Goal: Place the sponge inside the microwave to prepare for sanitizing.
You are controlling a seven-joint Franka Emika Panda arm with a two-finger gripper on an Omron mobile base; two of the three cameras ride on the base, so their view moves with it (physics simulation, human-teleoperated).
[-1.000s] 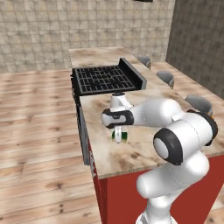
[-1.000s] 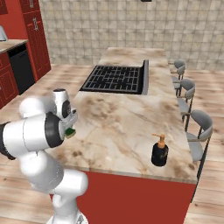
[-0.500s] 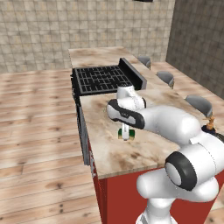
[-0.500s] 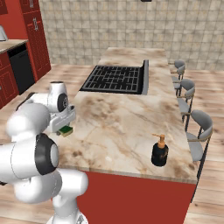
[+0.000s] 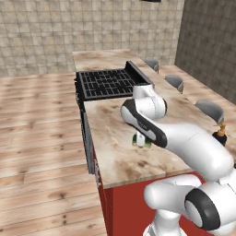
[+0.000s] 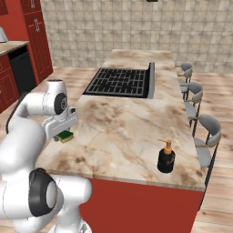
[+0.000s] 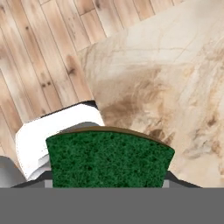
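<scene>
I am looking at the sponge point(image 7: 109, 157) close up in the hand view: its dark green scouring face is filling the space just ahead of the fingers, so it is sitting between them, gripped across its sides with the jaws standing about half open around it. I am judging it light, soft and springy, with a rough top that should not slip; squeezing across the short flanks, low on the yellow layer, seems the sound place to hold, since a hard pinch would only crush it.

In the left base view the sponge point(image 5: 141, 140) is hanging under the gripper point(image 5: 140, 138), just above the island counter point(image 5: 115, 156), near its front edge on the side facing the wooden floor point(image 5: 41, 138). In the right base view the sponge point(image 6: 65, 135) is showing green over yellow below the gripper point(image 6: 61, 132), close to that same edge of the counter point(image 6: 132, 127). I cannot tell whether it is clear of the stone or brushing it.

Further out, the cooktop grate point(image 6: 120, 82) is lying toward the far end, a soap bottle point(image 6: 166, 157) is standing near the front corner by the stools point(image 6: 207, 132). The microwave is somewhere I am not seeing.

Against a second ago, the arm is reaching further forward with its elbow swung out, and the jaws are standing a touch narrower; the sponge is staying in the grip.
</scene>
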